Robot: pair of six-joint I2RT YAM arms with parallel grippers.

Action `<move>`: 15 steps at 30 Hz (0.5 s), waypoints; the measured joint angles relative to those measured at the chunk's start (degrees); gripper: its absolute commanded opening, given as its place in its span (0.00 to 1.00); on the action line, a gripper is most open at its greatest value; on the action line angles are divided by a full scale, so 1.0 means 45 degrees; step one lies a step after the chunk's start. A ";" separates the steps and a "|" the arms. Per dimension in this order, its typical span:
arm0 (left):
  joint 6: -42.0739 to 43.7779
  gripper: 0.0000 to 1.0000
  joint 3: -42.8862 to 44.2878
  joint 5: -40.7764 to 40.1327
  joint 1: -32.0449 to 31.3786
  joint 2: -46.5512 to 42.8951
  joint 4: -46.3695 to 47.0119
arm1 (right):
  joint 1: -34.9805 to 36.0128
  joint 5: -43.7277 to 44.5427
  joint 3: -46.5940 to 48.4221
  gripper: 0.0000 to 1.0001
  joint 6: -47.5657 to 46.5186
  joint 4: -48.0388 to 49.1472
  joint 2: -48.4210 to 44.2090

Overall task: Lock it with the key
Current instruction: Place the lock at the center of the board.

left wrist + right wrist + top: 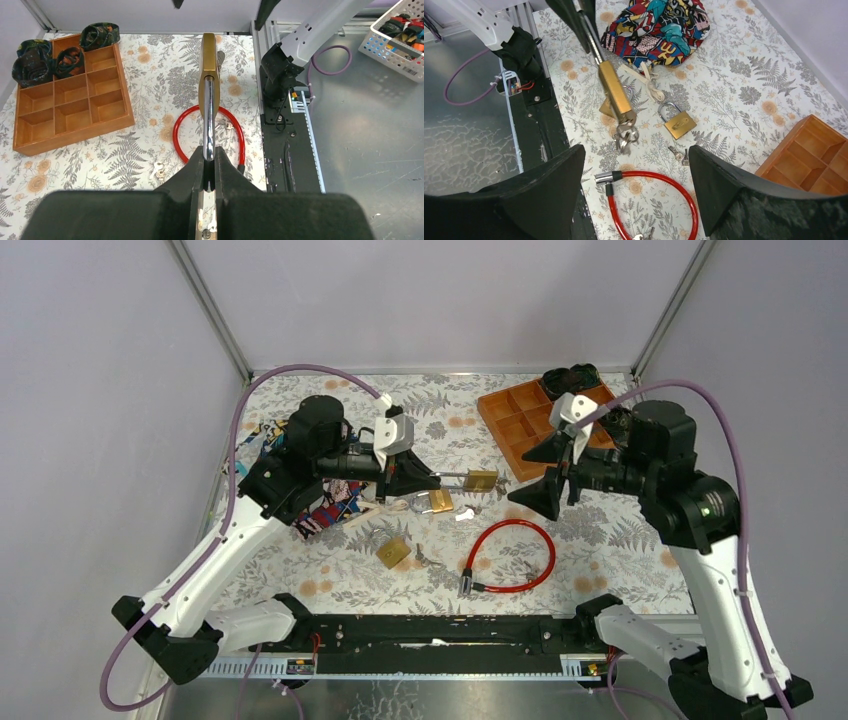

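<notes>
My left gripper (432,480) is shut on the long steel shackle (209,117) of a brass padlock (481,480) and holds it level above the table. The padlock's body (209,57) points away from the fingers. In the right wrist view a bunch of keys (625,134) hangs from the end of the brass body (614,92). My right gripper (545,472) is open and empty, just right of the padlock, with its jaws wide apart (636,148) and facing it.
A red cable lock (510,556) lies in front. Two more brass padlocks (393,552) (438,501) and loose keys (679,155) lie on the floral mat. A colourful pouch (656,27) is at the left, and a wooden compartment tray (525,420) at the back right.
</notes>
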 measured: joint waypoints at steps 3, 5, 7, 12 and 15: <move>0.0126 0.00 0.0000 0.0063 0.0000 0.0000 -0.0097 | 0.0029 -0.0097 -0.0010 0.81 -0.0049 0.0155 0.0471; 0.0165 0.00 0.0005 0.0204 0.0000 0.0010 -0.0126 | 0.0117 -0.0141 -0.0165 0.78 -0.0063 0.0379 0.0797; 0.0194 0.00 0.0005 0.0296 0.0000 0.0015 -0.0165 | 0.0262 -0.0233 -0.0413 0.68 -0.0180 0.0442 0.1064; 0.0238 0.00 0.0044 0.0364 0.0039 0.0053 -0.0272 | 0.0675 -0.0350 -0.0544 0.27 -0.0515 0.0432 0.1321; 0.0267 0.00 0.0121 0.0355 0.0068 0.0151 -0.0287 | 0.0835 -0.0476 -0.0563 0.06 -0.0651 0.0384 0.1297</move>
